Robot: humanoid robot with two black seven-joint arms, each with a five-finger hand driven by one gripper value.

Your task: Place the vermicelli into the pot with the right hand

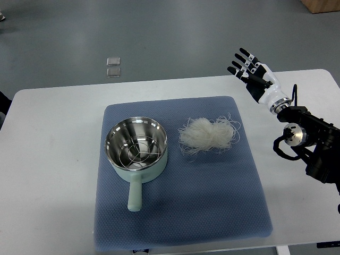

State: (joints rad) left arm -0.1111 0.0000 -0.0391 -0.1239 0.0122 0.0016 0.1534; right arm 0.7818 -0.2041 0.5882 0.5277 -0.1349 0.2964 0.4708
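A pale mint-green pot point(136, 162) with a silver steel interior, off-white vermicelli point(207, 134) and a blue textured mat point(212, 196) are seen on a white table point(48, 159).

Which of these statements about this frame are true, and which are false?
1. The vermicelli lies on the blue mat, outside the pot. True.
2. The right hand is gripping the vermicelli. False: it hovers open beyond the mat's far right corner, holding nothing.
3. The pot contains a wire rack. True.
4. The pot's handle points toward the vermicelli. False: it points at the near edge of the mat.
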